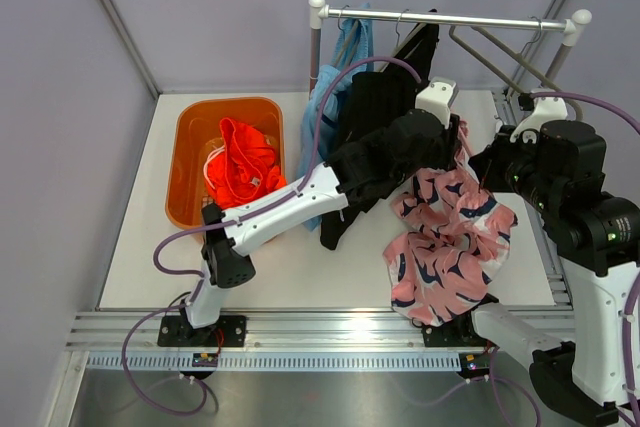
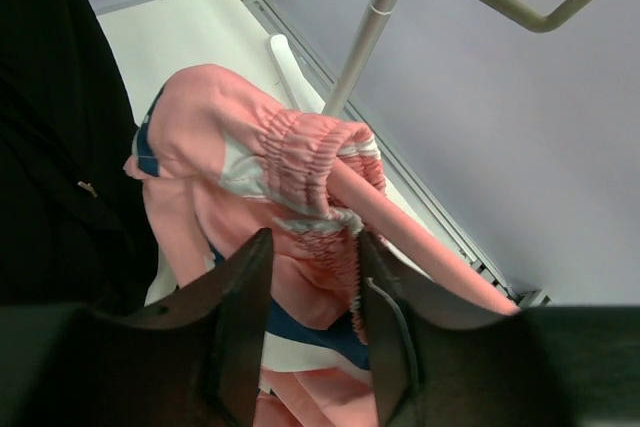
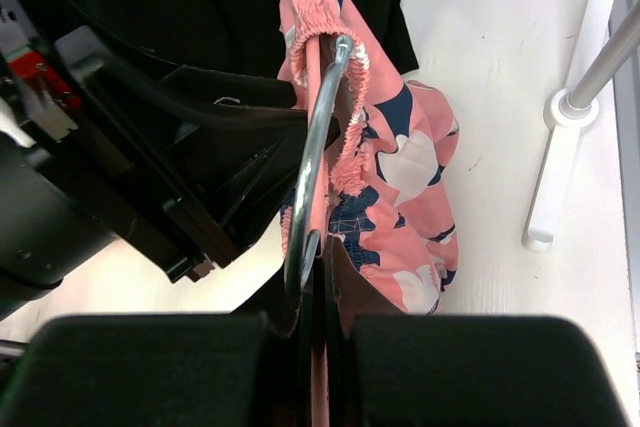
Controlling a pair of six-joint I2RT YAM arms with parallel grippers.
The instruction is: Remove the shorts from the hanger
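Note:
Pink patterned shorts (image 1: 450, 237) hang by their gathered waistband (image 2: 300, 147) on a hanger with a pink arm (image 2: 400, 227) and a metal hook (image 3: 315, 137). My right gripper (image 3: 322, 247) is shut on that hanger just below the hook and holds it in front of the rack. My left gripper (image 2: 310, 242) is open, with the waistband's ruffled edge between its fingers, against the right one. Black shorts (image 1: 375, 107) and light blue shorts (image 1: 335, 97) hang on the rail (image 1: 450, 17). Orange shorts (image 1: 245, 162) lie in the basket.
An orange basket (image 1: 185, 137) stands at the back left of the table. The rack's upright post (image 3: 600, 67) and foot are at the right. An empty hanger (image 1: 500, 52) hangs on the rail's right part. The left arm crosses in front of the black shorts.

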